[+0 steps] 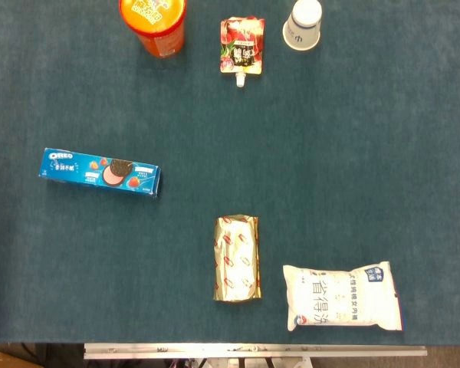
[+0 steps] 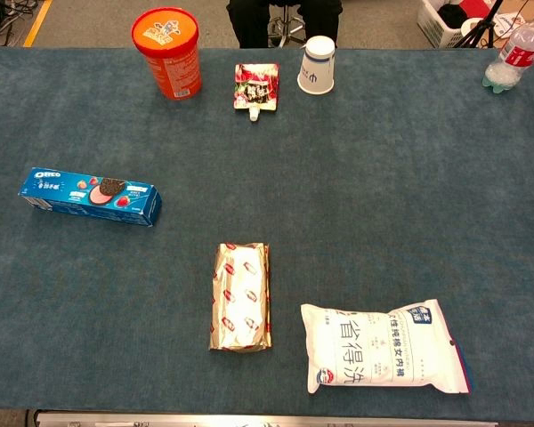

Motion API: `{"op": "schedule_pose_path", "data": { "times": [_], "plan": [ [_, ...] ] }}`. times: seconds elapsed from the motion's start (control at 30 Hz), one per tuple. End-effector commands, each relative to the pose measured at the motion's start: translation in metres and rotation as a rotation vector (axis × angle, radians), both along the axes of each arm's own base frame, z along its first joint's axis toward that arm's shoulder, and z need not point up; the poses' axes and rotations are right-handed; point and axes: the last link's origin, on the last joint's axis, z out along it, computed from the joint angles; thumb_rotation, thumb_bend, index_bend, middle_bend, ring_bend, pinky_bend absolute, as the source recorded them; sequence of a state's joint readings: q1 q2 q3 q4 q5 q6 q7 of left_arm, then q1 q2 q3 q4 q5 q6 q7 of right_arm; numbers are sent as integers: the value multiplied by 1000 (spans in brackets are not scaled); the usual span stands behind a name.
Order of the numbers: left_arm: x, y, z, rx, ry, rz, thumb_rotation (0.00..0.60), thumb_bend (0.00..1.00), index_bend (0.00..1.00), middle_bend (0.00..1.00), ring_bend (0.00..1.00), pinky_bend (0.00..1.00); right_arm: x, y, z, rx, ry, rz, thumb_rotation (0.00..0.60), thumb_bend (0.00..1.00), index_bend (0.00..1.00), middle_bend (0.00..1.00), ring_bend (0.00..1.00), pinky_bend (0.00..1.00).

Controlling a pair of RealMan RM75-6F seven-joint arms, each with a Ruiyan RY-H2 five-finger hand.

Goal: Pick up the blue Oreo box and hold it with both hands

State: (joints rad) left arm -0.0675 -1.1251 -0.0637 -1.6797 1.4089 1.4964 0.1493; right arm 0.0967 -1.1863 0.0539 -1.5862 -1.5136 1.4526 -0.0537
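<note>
The blue Oreo box (image 1: pixel 100 173) lies flat on the dark teal table (image 1: pixel 330 169), at the left side, its long axis running left to right and slightly tilted. The chest view shows the same Oreo box (image 2: pixel 91 195) lying alone near the left edge of the table (image 2: pixel 383 178). Neither hand shows in either view, and no arm is visible.
A gold foil packet (image 1: pixel 237 258) lies near the front middle and a white bag (image 1: pixel 343 297) at the front right. At the back stand an orange tub (image 1: pixel 154 23), a red spouted pouch (image 1: pixel 241 44) and a white paper cup (image 1: pixel 302 24). A plastic bottle (image 2: pixel 516 52) stands far right.
</note>
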Motion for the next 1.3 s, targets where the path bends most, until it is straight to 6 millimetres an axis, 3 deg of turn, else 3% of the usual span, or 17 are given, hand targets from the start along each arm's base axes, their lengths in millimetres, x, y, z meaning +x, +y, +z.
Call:
{"op": "schedule_pose_path", "data": {
  "times": [0.03,0.47,0.8,1.07,1.3],
  "plan": [
    [0,0,0,-2,2,-1,600,245,337,218,185,209,0,0,0,0,0,0,600,204,204,244,346,560],
    [4,1,-5,-31,-10,0,600,245,334,228,189,233,5,-10,2,-12,-38,31,600,204,204,252,346,559],
    [18,18,-29,-164,-63,-35,600,211,295,214,188,250,14,-15,16,-50,-41,64,600,204,203,262,346,560],
    [27,37,-55,-254,-56,-54,600,178,228,152,32,182,18,-18,29,-88,-33,70,600,205,203,273,346,560],
    [28,57,-80,-350,-11,-39,600,177,165,47,0,150,17,-11,36,-83,-7,41,600,204,203,275,346,559]
  ]
}}
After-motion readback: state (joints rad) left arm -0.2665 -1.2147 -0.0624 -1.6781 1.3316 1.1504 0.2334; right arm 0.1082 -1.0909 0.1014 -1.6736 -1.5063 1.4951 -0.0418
